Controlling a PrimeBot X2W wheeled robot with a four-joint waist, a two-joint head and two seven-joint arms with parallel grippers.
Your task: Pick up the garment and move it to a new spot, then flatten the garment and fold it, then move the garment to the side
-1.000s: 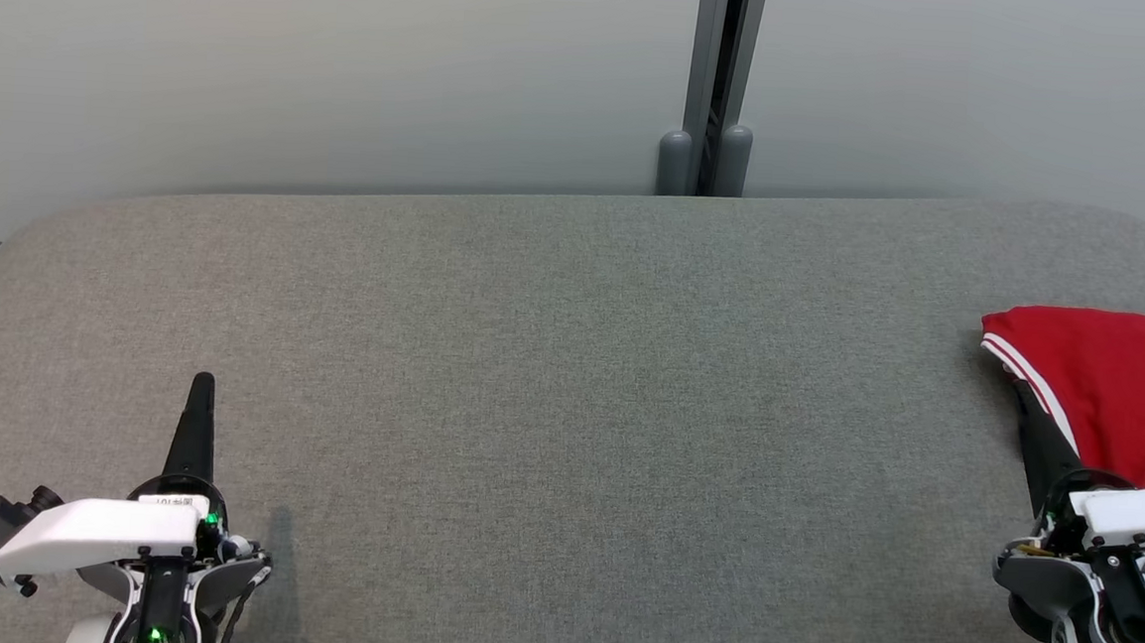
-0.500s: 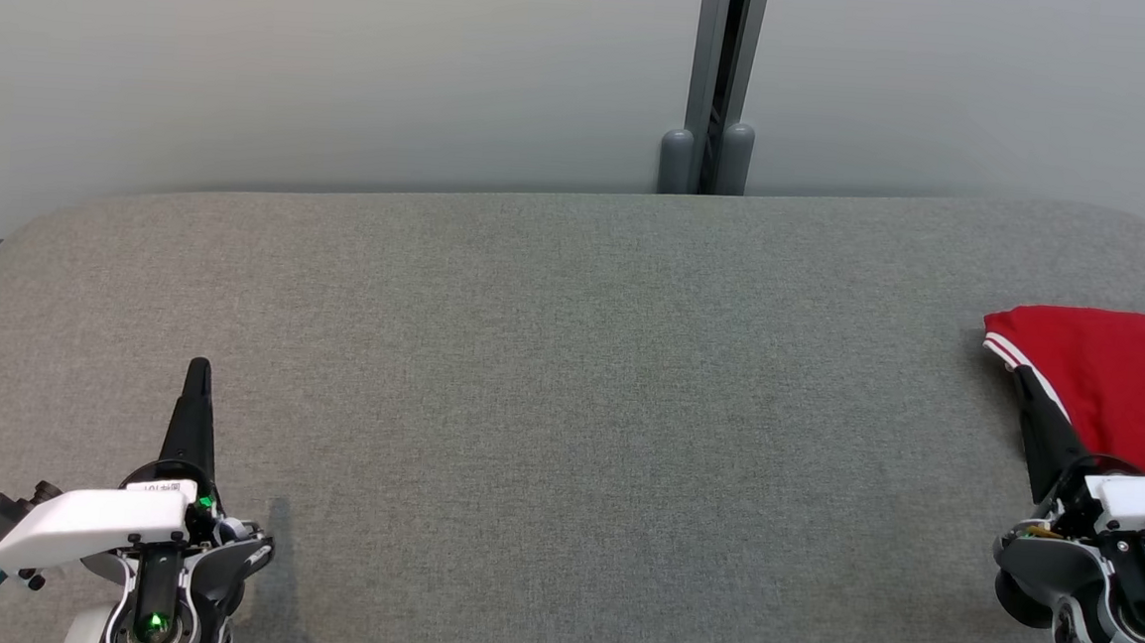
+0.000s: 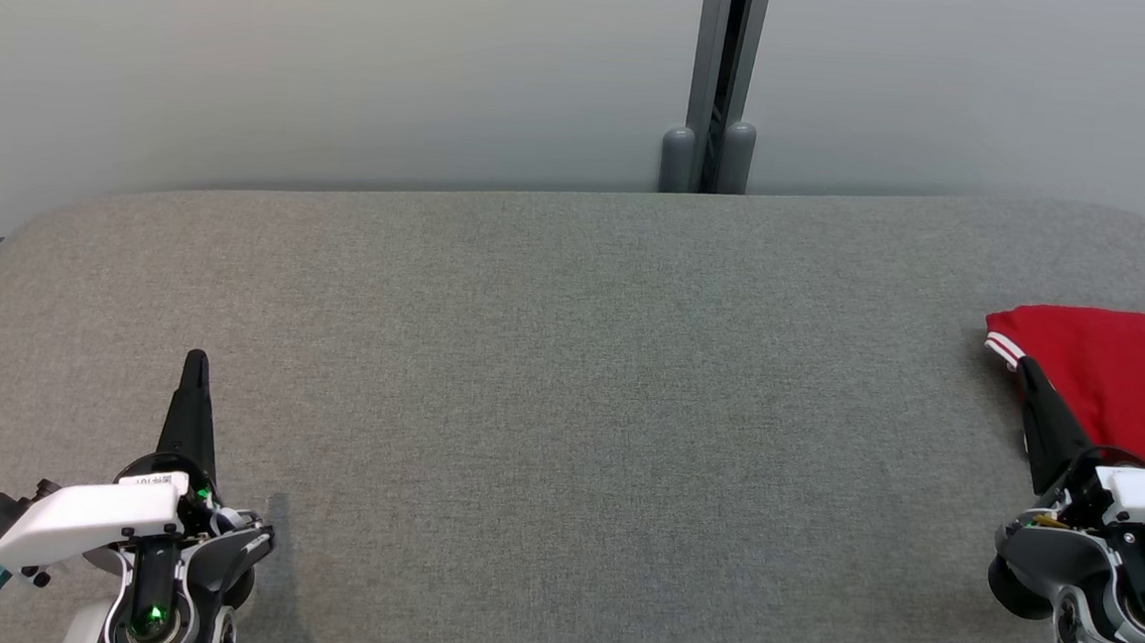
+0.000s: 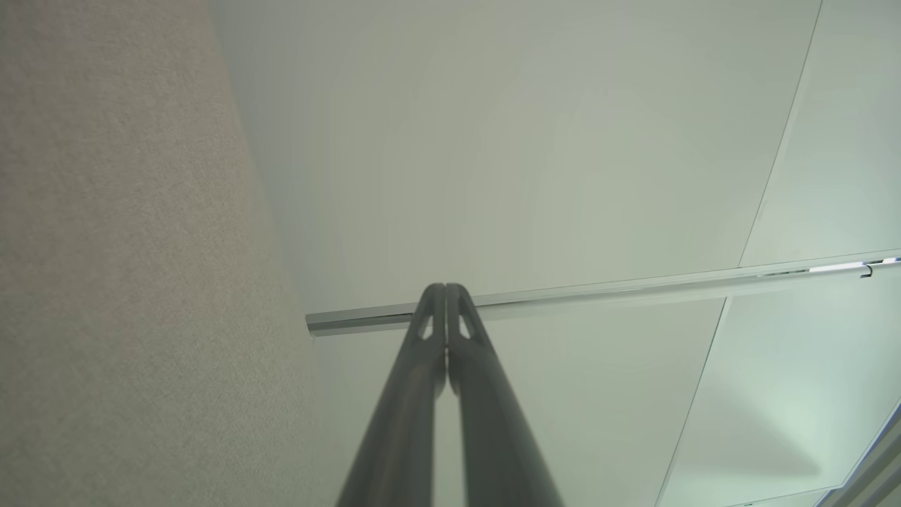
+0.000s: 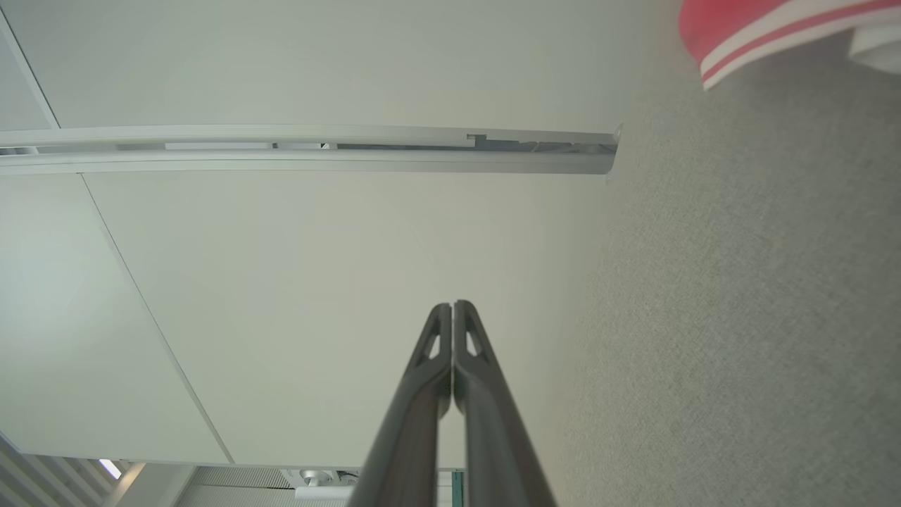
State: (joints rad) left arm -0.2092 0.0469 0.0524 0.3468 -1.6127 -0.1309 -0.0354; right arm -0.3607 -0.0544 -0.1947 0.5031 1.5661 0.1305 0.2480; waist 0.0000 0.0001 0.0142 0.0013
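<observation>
Red cloth garment [image 3: 1116, 380] with a white-striped hem lies at the right edge of the grey, felt-like, round-cornered worktop [image 3: 567, 411], near the right end effector [image 3: 1027, 369]. It and the left end effector [image 3: 196, 358] are closed and empty, tapered dark fingers together.

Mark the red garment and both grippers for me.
red garment [image 3: 1116, 380], head view, plain red cloth beside its striped edge.
right gripper [image 3: 1029, 369], head view, closed fingertips.
left gripper [image 3: 196, 360], head view, closed fingertips.
</observation>
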